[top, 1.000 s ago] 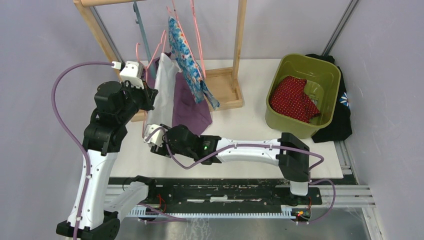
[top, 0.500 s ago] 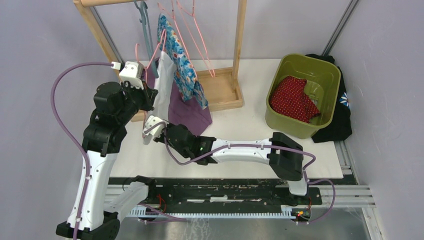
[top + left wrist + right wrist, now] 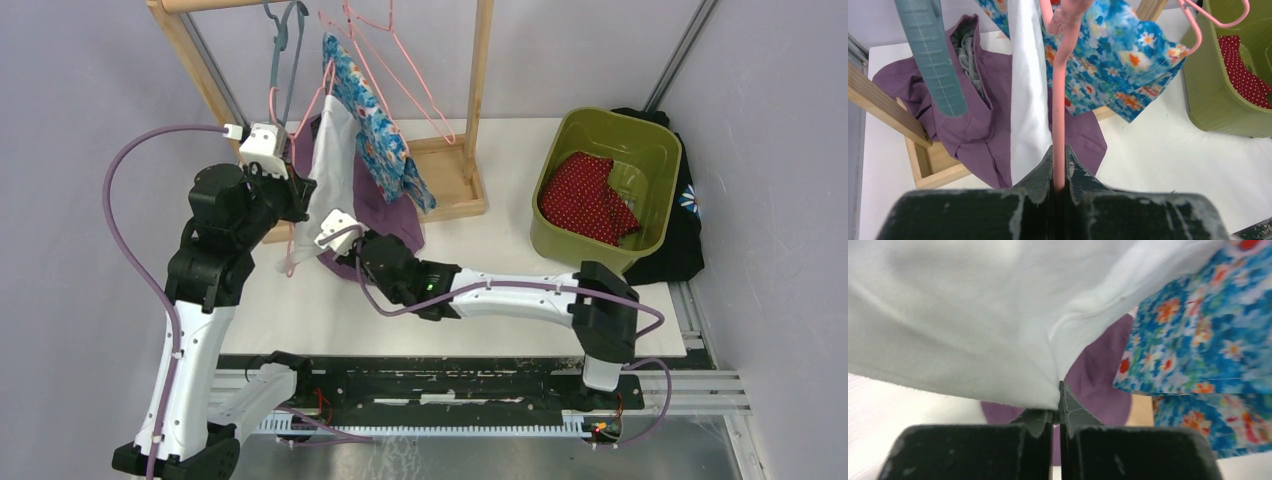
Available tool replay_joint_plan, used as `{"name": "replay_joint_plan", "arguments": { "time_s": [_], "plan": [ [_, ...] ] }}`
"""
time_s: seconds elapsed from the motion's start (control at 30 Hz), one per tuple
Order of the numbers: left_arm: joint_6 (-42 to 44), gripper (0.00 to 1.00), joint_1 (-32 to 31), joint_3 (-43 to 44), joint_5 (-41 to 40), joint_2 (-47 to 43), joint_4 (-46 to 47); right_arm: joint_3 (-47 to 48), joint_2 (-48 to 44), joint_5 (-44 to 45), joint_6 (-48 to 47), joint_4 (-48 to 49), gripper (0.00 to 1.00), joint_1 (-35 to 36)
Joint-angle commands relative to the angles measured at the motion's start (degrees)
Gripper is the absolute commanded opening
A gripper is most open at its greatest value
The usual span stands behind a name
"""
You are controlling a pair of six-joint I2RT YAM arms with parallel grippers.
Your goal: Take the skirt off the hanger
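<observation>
Here the left gripper (image 3: 1059, 156) is clenched on the hanger (image 3: 1059, 100), and we see the pink wire rising straight up from between its closed fingers. The skirt (image 3: 1025, 90), plain white, hangs on that hanger. In the left wrist view it drops just left of the wire, touching it.

The right gripper (image 3: 1057, 390) is pinched shut on the skirt's lower edge. Its wrist view shows the white cloth gathered into a crease that runs right into the fingertips. From above, we see the right arm reaching across the table (image 3: 480, 255) from the right. Its gripper sits low in front of the rack (image 3: 482, 90), below the left gripper.

A floral cloth (image 3: 385, 150) hangs just right of the skirt and touches it; we cannot tell which hanger carries it. A purple cloth (image 3: 973, 125) lies heaped on the rack's wooden base, behind and beneath the skirt. A grey hanger (image 3: 933, 55) hangs to the left of the pink wire, in front of the purple cloth. Another, bare pink hanger (image 3: 405, 75) hangs from the rail to the right of the floral cloth.

Well apart, at the table's far right, stands a green bin (image 3: 655, 165) holding a red dotted cloth (image 3: 585, 200), with a black cloth (image 3: 680, 240) against its outer side.
</observation>
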Motion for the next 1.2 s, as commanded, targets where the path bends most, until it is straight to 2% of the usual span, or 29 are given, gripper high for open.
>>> {"name": "replay_joint_plan", "arguments": {
  "time_s": [0.0, 0.3, 0.43, 0.73, 1.17],
  "plan": [
    [-1.4, 0.03, -0.1, -0.1, 0.1, -1.0, 3.5, -1.1, -10.0, 7.5, -2.6, 2.1, 0.01, -2.8],
    [-1.5, 0.03, -0.1, -0.1, 0.5, -0.1, 4.3, 6.3, -22.6, 7.7, -8.9, -3.7, 0.01, -7.6],
    [-1.6, 0.03, 0.0, -0.2, 0.5, 0.6, 4.8, 7.6, -26.5, 10.8, -13.1, -4.2, 0.01, -11.3],
    [-1.4, 0.03, -0.1, 0.1, -0.8, 1.3, 5.6, 9.1, -31.6, 10.1, -8.2, -12.0, 0.01, -30.7],
    [-0.7, 0.03, -0.1, 0.2, -1.6, 2.1, 6.0, 12.8, -22.5, 0.4, 6.4, -22.0, 0.01, -56.9]
  ]
}}
